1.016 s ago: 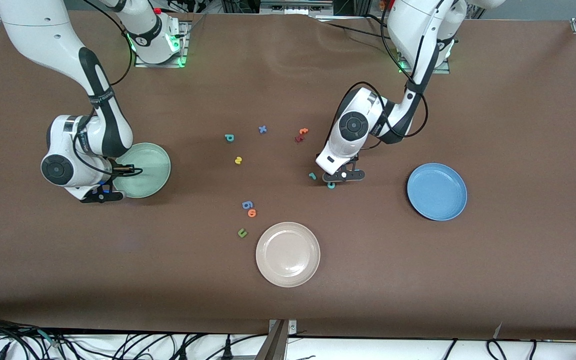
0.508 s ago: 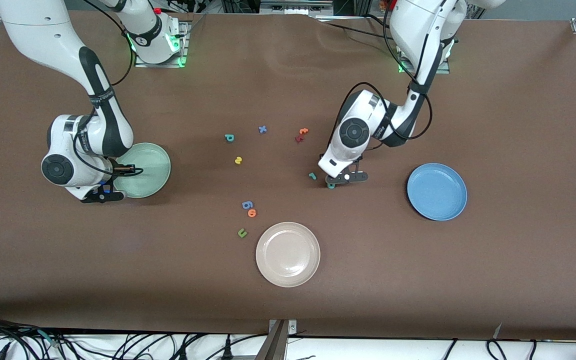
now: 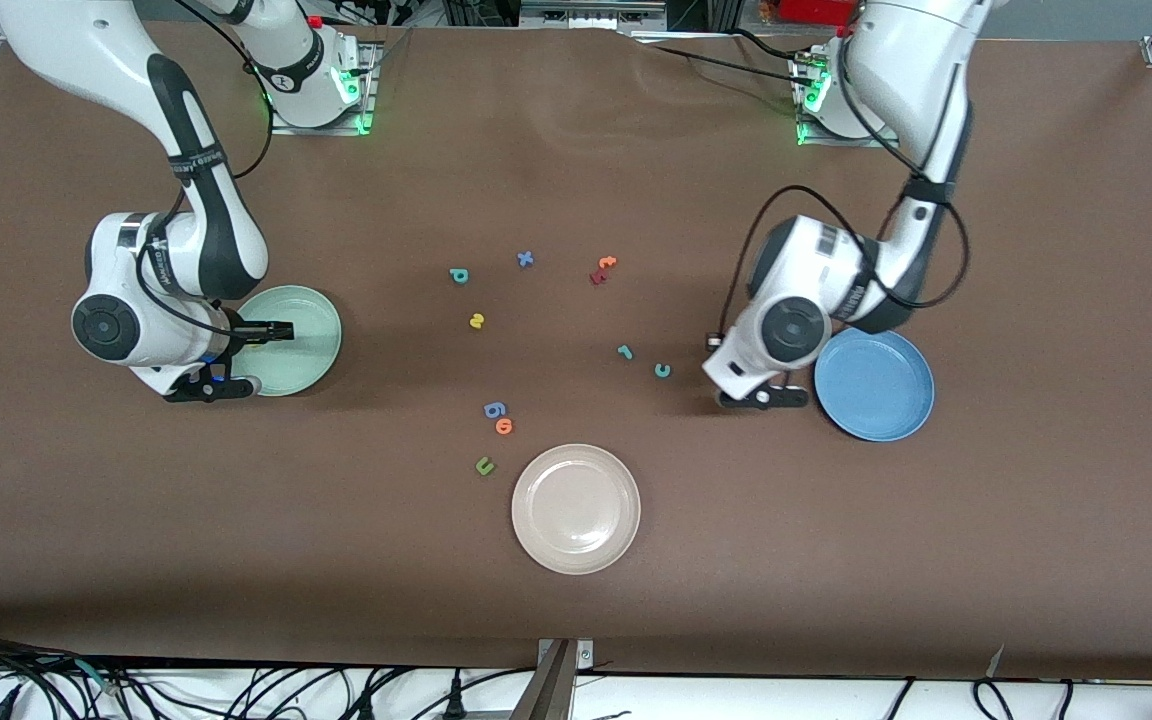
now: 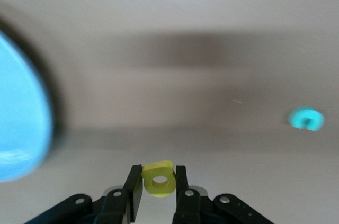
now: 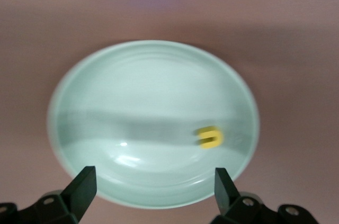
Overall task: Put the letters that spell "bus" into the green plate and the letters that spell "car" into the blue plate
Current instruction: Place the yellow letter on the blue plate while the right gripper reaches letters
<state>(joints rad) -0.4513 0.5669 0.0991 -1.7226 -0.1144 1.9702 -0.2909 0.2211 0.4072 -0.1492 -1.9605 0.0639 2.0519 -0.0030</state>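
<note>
My left gripper [image 3: 751, 399] hangs over the table beside the blue plate [image 3: 886, 400]. It is shut on the yellow a [image 4: 158, 179], pinched between its two fingers. The teal c [image 3: 662, 370] and teal r [image 3: 624, 351] lie on the table toward the middle. My right gripper [image 3: 254, 357] is open over the green plate [image 3: 311, 345]. A yellow letter [image 5: 210, 137], too blurred to read, lies free in the green plate [image 5: 153, 102]. The teal b [image 3: 458, 275] and yellow u [image 3: 476, 320] lie on the table.
A beige-white plate [image 3: 576, 508] sits nearest the front camera. Around it lie an olive u [image 3: 484, 465], an orange o [image 3: 504, 426] and a blue 6 [image 3: 494, 409]. A blue x [image 3: 525, 259], an orange piece [image 3: 606, 263] and a red piece [image 3: 597, 277] lie nearer the bases.
My left arm has swung away from the teal c and r to the blue plate, carrying the yellow a. My right gripper has opened and let its yellow letter fall into the green plate.
</note>
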